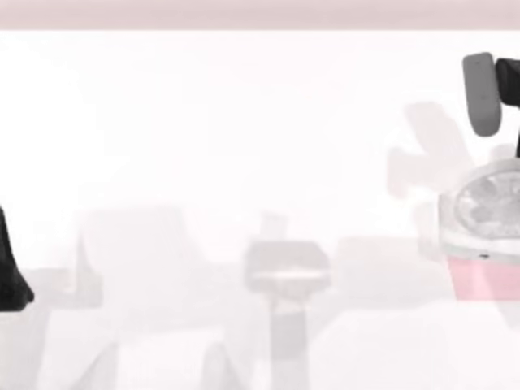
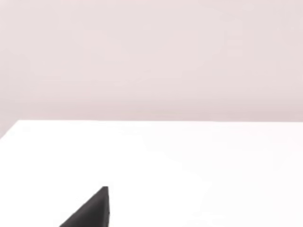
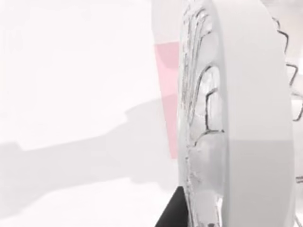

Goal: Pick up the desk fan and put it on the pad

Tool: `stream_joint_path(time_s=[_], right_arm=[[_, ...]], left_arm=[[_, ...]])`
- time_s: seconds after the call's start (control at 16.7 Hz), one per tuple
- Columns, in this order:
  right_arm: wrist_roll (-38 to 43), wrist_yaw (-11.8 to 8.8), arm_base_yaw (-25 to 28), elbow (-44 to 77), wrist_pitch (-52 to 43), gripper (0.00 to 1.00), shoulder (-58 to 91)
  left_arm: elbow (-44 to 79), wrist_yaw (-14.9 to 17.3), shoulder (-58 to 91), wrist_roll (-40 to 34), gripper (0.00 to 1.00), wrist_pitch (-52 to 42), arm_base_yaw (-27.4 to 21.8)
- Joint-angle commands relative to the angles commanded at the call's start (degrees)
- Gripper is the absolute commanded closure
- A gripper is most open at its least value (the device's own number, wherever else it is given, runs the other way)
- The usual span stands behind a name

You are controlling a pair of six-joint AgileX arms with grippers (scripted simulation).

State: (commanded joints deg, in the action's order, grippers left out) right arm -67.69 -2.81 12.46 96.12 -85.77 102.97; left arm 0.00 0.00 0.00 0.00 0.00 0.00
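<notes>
Top view puts the desk fan (image 1: 487, 207) at the right edge of the tabletop (image 1: 244, 122), its round grille ring facing up toward the camera and partly cut by the frame. The pad (image 1: 483, 280) shows as a pink patch directly below it in the picture, overlapped by the fan's lower rim; whether the fan is resting on it or held above it I cannot tell. The right arm's dark link reaches in just behind the fan, and the right wrist view sits tight against the grille ring (image 3: 236, 123) with pink pad (image 3: 168, 94) beyond it, so I judge the right gripper is holding the fan, though its fingers are not clearly shown and I cannot tell their state.

To do this step well, the fan's base should be brought square over the pad's middle, lowered level until it sits flat, and only then let go. The left gripper (image 1: 12, 272) is parked at the left edge; its state is likewise unclear.
</notes>
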Motion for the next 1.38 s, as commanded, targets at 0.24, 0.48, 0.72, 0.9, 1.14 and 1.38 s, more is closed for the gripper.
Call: stream_joint_path(time_s=[0.24, 0.48, 0.72, 0.9, 1.14, 1.38], right_arm=[[-10.74, 1.94, -2.24, -6.64, 3.78, 1.0, -3.13], [-12.55, 2.36, -2.62, -7.81, 4.45, 1.0, -3.6], [-12.36, 2.26, -2.35, -7.86, 4.53, 1.0, -3.39], [-12.18, 2.21, -2.56, -10.92, 8.02, 1.0, -3.48], [-12.42, 2.35, -2.51, -15.14, 12.26, 1.0, -3.13], [-12.42, 2.35, -2.51, -15.17, 12.29, 0.92, -3.12]], left_arm=[[0.0, 0.0, 0.0, 0.0, 0.0, 0.0, 0.0], [0.0, 0.0, 0.0, 0.0, 0.0, 0.0, 0.0], [0.0, 0.0, 0.0, 0.0, 0.0, 0.0, 0.0], [0.0, 0.0, 0.0, 0.0, 0.0, 0.0, 0.0], [0.0, 0.0, 0.0, 0.0, 0.0, 0.0, 0.0], [0.0, 0.0, 0.0, 0.0, 0.0, 0.0, 0.0]])
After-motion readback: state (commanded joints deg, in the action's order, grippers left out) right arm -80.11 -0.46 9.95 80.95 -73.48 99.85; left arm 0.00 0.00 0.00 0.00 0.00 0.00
